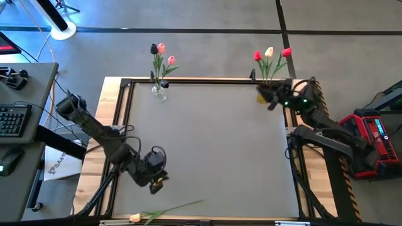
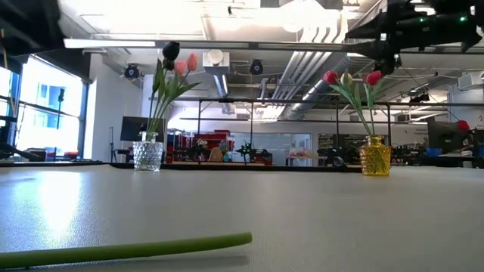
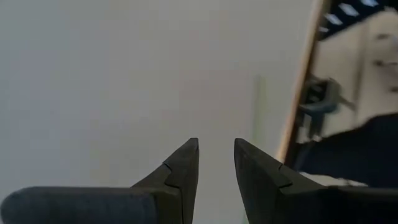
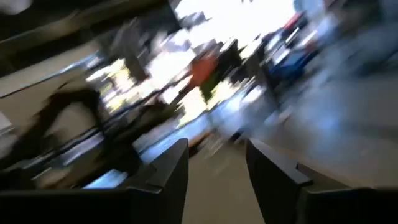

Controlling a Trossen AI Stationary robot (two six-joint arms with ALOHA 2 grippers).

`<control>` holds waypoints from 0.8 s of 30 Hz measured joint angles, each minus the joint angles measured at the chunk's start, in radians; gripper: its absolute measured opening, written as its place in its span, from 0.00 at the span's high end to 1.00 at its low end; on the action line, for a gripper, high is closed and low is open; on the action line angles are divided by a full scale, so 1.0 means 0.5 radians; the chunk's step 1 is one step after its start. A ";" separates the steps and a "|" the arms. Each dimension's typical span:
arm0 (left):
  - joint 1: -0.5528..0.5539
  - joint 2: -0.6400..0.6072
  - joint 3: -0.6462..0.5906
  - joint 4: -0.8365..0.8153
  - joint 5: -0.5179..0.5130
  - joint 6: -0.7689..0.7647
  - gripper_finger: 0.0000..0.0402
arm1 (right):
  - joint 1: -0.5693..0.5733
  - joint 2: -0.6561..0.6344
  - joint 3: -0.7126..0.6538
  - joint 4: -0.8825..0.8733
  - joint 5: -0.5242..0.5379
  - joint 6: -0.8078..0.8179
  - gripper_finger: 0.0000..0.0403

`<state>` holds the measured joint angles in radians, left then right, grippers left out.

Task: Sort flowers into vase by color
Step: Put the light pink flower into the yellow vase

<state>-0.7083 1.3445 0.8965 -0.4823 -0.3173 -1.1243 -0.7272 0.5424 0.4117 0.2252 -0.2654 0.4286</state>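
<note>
A clear glass vase [image 1: 159,93] at the table's far left holds two near-black and two pink tulips [image 1: 161,53]; it also shows in the low view [image 2: 148,155]. A yellow vase [image 1: 262,96] at the far right holds two red tulips and one cream tulip [image 1: 270,56]; it also shows in the low view [image 2: 375,156]. One cream-headed tulip [image 1: 166,211] lies flat along the table's near edge, and its stem shows in the low view [image 2: 128,251]. My left gripper [image 1: 157,182] hovers near it, open and empty [image 3: 216,144]. My right gripper [image 1: 271,100] is beside the yellow vase, open and empty [image 4: 217,144].
A black frame [image 1: 207,80] rims the table. A desk with a keyboard [image 1: 12,119] stands to the left, and red equipment [image 1: 377,135] stands to the right. The table's grey middle [image 1: 213,144] is bare.
</note>
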 joint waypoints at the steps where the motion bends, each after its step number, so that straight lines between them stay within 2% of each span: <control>1: -0.030 0.001 -0.030 0.071 0.002 0.001 0.78 | 0.063 0.019 0.000 -0.032 -0.063 0.037 0.63; 5: -0.136 0.032 -0.101 0.230 0.004 0.116 0.78 | 0.358 0.116 0.000 -0.163 -0.174 0.158 0.65; 9: -0.256 0.185 -0.101 0.309 0.014 0.303 0.78 | 0.724 0.259 0.000 -0.192 -0.158 0.330 0.65; 11: -0.303 0.286 -0.101 0.401 0.074 0.383 0.78 | 0.936 0.337 0.000 -0.188 -0.078 0.419 0.65; 14: -0.345 0.432 -0.101 0.572 0.168 0.400 0.78 | 1.285 0.464 0.000 -0.187 0.186 0.512 0.65; 19: -0.399 0.602 -0.032 0.699 0.189 0.380 0.78 | 1.816 0.684 0.000 -0.060 0.784 0.667 0.65; 24: -0.445 0.787 0.101 0.693 0.190 0.459 0.78 | 2.129 0.915 0.000 0.195 1.149 0.791 0.65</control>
<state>-0.9307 1.7380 0.9470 -0.1357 -0.2223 -0.8948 0.3372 0.9999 0.4118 0.3228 0.3089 0.8242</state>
